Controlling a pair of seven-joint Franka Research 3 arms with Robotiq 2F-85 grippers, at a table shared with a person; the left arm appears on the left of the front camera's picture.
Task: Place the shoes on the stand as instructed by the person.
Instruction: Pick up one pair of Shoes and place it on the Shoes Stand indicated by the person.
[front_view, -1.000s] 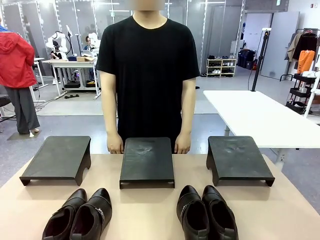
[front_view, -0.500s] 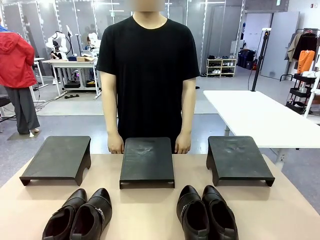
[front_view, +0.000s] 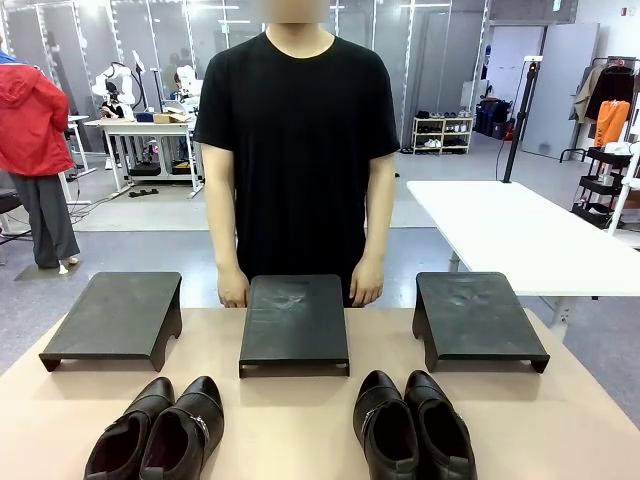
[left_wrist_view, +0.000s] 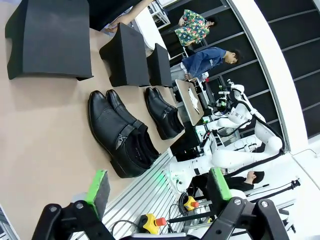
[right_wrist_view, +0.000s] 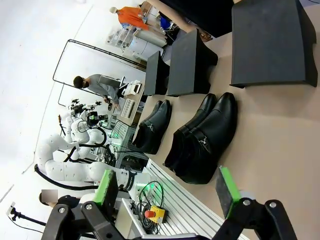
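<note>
Glossy black leather shoes sit in two pairs on the tan table (front_view: 300, 400) in the front view, the left pair (front_view: 158, 437) and right pair (front_view: 413, 432) short of the left stand (front_view: 112, 315), middle stand (front_view: 293, 320) and right stand (front_view: 475, 318), with the person (front_view: 300, 130) behind the middle stand, hands at the far edge, and a white table (front_view: 520, 235) beyond. Left wrist view: the left gripper (left_wrist_view: 157, 184) hangs off the table's near side, green pads wide apart and empty, the left pair nearest. Right wrist view: the right gripper (right_wrist_view: 165, 186) hangs likewise, wide and empty, the right pair nearest

grey floor (front_view: 150, 250) | white table (front_view: 520, 235) right | glass partitions (front_view: 150, 30) behind | clothes rack (front_view: 610, 115)
</note>
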